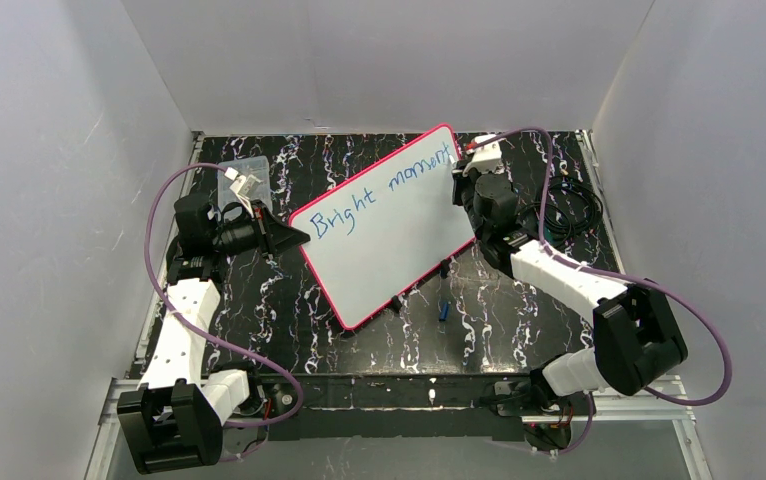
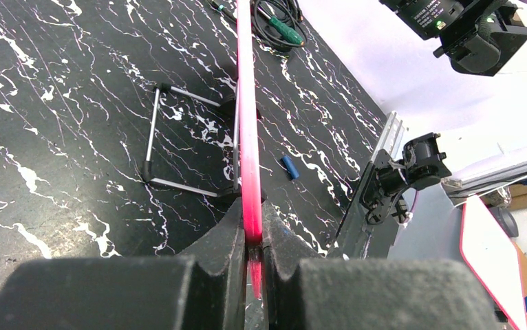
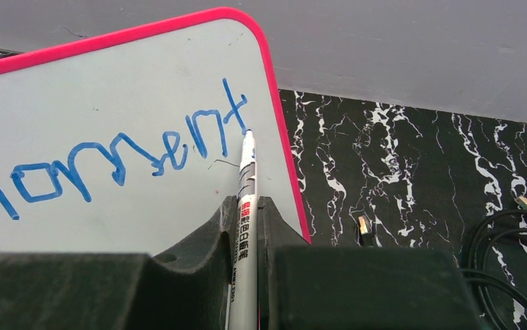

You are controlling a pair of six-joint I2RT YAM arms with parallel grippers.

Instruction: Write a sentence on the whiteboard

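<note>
Black marbled counter [image 1: 519, 300], walled in by plain grey panels; viewed remotely through all three cameras.

1. Right fingers [image 3: 225, 216]: pinching a marker [image 3: 247, 172] upright between them, tip forward. The tip sits at the bottom end of the long stem of the last "t". I cannot confirm contact with the surface.
2. Left fingers [image 2: 235, 230]: pressed together on the pink rim of the whiteboard [image 1: 399, 250], at the short edge opposite the writing end, steadying it.
3. The whiteboard leans tilted on a wire stand [image 2: 178, 137] at mid-counter. In the overhead view its long axis runs diagonally from near-left to far-right.
4. The sentence [image 1: 379, 192] so far reads "Bright moment" in blue, running along the upper long edge.
5. Governing relation: the "t" stands just beside the right-hand rim, so only a narrow strip of bare board lies ahead of the tip along the line. The broad unwritten area lies below the line, toward the near long edge. In my judgement any further word belongs there, down and back to the left. The right arm is the nearer to that work.
6. Outlying items: a blue cap [image 1: 442, 310] lies on the counter near the board's lower edge, and a clear plastic box [image 1: 244, 178] sits behind the left wrist.
</note>
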